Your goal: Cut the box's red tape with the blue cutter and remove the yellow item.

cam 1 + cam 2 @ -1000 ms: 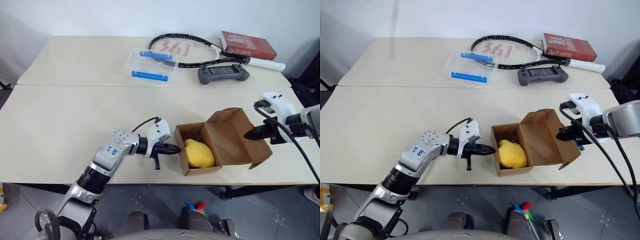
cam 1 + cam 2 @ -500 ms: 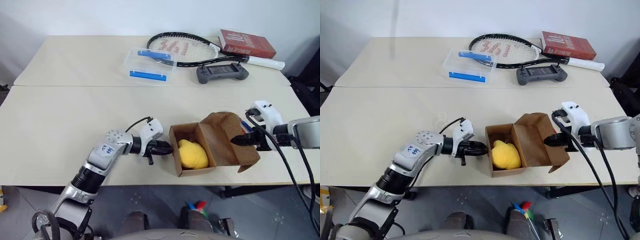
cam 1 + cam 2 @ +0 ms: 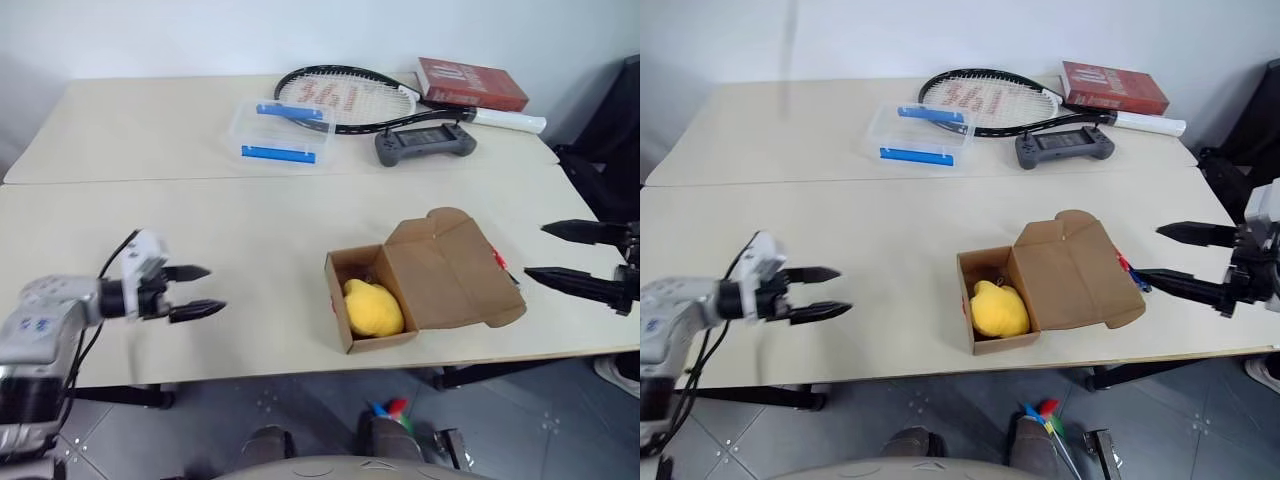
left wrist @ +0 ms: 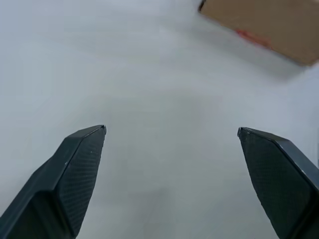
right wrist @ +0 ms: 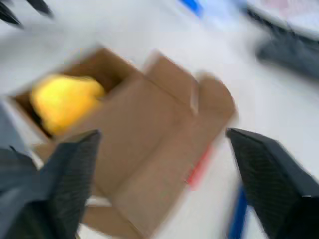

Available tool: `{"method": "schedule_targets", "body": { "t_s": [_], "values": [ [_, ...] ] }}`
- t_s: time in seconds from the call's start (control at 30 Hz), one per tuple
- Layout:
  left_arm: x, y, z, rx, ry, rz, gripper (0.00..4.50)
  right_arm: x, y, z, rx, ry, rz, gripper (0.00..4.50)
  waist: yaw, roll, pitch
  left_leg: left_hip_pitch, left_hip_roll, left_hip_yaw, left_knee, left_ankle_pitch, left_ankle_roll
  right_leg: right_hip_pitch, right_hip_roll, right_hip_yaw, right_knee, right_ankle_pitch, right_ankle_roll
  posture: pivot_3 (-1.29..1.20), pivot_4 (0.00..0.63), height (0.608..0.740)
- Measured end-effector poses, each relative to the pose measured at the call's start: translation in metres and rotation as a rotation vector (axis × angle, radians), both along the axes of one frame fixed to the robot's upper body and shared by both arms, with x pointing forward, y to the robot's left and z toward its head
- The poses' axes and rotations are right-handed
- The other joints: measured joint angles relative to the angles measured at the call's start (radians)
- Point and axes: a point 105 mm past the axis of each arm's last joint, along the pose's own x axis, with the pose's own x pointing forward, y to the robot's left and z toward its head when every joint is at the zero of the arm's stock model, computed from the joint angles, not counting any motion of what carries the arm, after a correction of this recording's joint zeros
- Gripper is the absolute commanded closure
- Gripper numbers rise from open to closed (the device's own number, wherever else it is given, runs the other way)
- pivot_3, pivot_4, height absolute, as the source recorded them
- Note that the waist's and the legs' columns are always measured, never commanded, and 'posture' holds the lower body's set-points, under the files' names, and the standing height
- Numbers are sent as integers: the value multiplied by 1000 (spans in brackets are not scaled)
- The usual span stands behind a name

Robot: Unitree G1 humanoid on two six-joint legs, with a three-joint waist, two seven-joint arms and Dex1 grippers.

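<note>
The brown box lies on the near table with its lid flap folded open to the right. The yellow item sits inside its left half. A sliver of red tape shows at the flap's right edge, and the tip of the blue cutter pokes out from under that flap. My left gripper is open and empty, well left of the box over bare table. My right gripper is open and empty too, just right of the flap. In the right wrist view the box and yellow item lie ahead.
On the far table lie a clear case with blue clips, a tennis racket, a grey game controller and a red book. A seam runs between the two tables. The near table's front edge is close to the box.
Both grippers went from shut to open. My left arm swung far to the left, away from the box. My right gripper let go of the flap and drew back. The camera view shifted.
</note>
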Motion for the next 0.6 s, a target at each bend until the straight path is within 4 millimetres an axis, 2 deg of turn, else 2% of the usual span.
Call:
{"method": "schedule_targets", "body": {
  "t_s": [0.1, 0.2, 0.3, 0.37, 0.43, 0.47, 0.5, 0.53, 0.6],
  "values": [
    [-24, 24, -8, -10, 26, 95, 0, -11, 21, -16, -48, -8, 150, 20, -1, 0, 0, 2, 2, 1, -1, -1, -2, 0, 1, 0, 1, 0, 0, 0, 150, 740],
    [-47, 38, -10, -13, 82, 173, 0, -13, 32, -24, -41, -52, 211, 20, 0, -1, 0, 2, 2, 2, 0, -2, -2, 0, 1, 0, 1, 0, -1, 0, 150, 740],
    [-64, 39, -5, -6, 162, 192, 0, -15, 38, -24, -48, -78, 236, 20, 7, 0, 1, 2, 3, 1, 0, -2, -2, 0, 1, 1, 2, -1, -2, 0, 150, 740],
    [-65, 30, 6, -5, 176, 161, 0, -15, 40, -22, -52, -94, 246, 20, 16, 0, 1, 3, 3, 1, 1, -2, -2, 0, 1, 0, 2, -2, -4, 0, 150, 740],
    [-54, 18, 25, -14, 151, 110, 0, -15, 39, -22, -54, -99, 238, 20, 26, 0, 1, 3, 3, 1, 1, -2, -2, 0, 1, 1, 4, -2, -5, 0, 150, 740],
    [-38, 4, 39, -21, 120, 53, 0, -17, 34, -22, -58, -103, 221, 20, 33, 0, 1, 3, 3, 1, 1, -2, -2, 1, 1, 0, 4, -2, -5, 0, 150, 740],
    [-15, -22, 63, -11, 46, -49, 0, -17, 28, -23, -64, -99, 190, 20, 61, 1, 2, 3, 0, -5, 4, -1, -2, 4, 1, 0, 3, -2, -5, 0, 150, 740],
    [-9, -38, 80, 11, -7, -119, 0, -16, 28, -22, -71, -104, 189, 20, 66, -1, 3, 3, 0, -5, 4, -1, -2, 4, 2, 0, 0, -2, -6, 0, 150, 740],
    [15, -108, 122, 27, -96, -388, 0, -26, 12, -26, -96, -41, 131, 20, 88, 0, 2, 4, -4, -8, 5, 0, 1, 11, 2, 2, 1, -1, -7, 0, 150, 740]
  ]
}}
